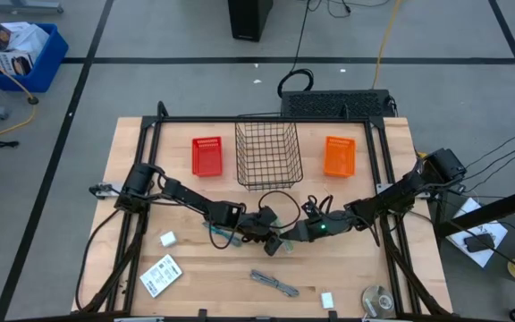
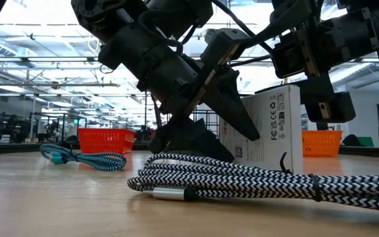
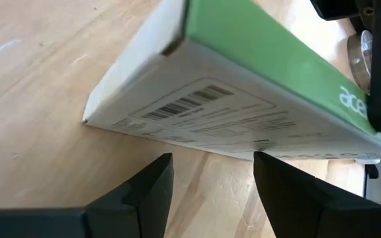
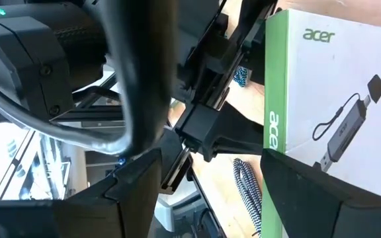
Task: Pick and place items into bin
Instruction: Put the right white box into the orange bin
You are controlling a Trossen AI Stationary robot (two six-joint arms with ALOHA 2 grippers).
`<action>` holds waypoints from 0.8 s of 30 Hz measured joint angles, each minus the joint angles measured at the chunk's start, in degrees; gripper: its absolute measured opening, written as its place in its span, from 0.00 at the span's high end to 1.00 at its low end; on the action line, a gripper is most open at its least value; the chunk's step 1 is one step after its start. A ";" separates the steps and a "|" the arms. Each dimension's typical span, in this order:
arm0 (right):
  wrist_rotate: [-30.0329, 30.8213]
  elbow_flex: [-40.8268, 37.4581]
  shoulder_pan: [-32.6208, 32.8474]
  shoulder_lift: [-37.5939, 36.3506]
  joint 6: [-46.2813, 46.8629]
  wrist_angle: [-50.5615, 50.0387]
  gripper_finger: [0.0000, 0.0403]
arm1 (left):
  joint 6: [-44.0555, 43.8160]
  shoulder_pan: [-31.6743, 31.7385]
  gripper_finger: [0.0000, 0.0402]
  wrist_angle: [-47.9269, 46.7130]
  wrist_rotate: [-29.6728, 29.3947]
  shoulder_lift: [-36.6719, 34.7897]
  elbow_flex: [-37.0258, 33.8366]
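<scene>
A white Acer box with a green narrow side [image 2: 268,125] stands on edge at mid-table, between my two grippers. My left gripper [image 3: 210,175] is open, its fingertips just short of the box's barcode face [image 3: 204,106]. My right gripper [image 4: 210,192] is part open and comes from the right, with the box's printed front [image 4: 342,99] beside one finger. Lying loose on the table are a teal braided cable [image 2: 84,158], a black-and-white braided cable [image 1: 274,283], two tiny white blocks [image 1: 168,239] [image 1: 327,300] and a flat printed packet [image 1: 160,275]. My left gripper's fingers [image 3: 154,185] stand at the box's lower barcode edge; whether they touch it I cannot tell. My right gripper has one finger [image 2: 329,105] against the box's green narrow side [image 3: 349,92], from the table's right. The box stands upright, slightly tilted, and its base is hidden behind the cable.
Along the far side stand a red basket [image 1: 207,156], a wire basket [image 1: 267,154] and an orange basket [image 1: 339,156]. A round silver roll [image 1: 378,300] lies near the right near corner. The black-and-white cable [image 2: 255,181] lies just in front of the box.
</scene>
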 joint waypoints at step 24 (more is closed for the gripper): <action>0.03 -0.02 0.01 -0.07 -0.04 -0.08 0.37 | -2.15 -2.00 0.55 -7.54 13.79 -1.92 0.00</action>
